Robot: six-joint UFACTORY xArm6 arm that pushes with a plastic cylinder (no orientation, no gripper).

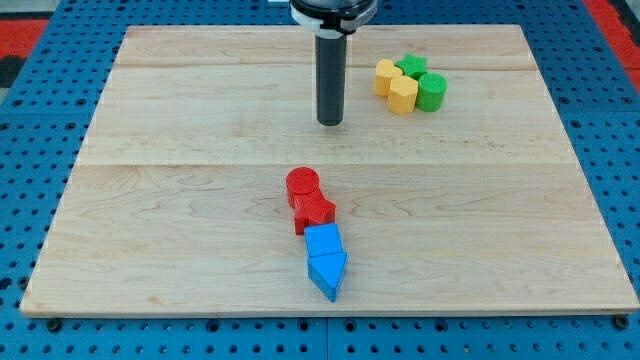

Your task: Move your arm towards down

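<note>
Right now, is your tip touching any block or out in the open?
In the open: my tip stands apart from the yellow and green cluster and above the red blocks.

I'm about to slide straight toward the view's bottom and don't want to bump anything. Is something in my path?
Yes. My tip has bare board just below it, but farther down sit the red blocks, then the blue blocks, slightly left of my line.
</note>
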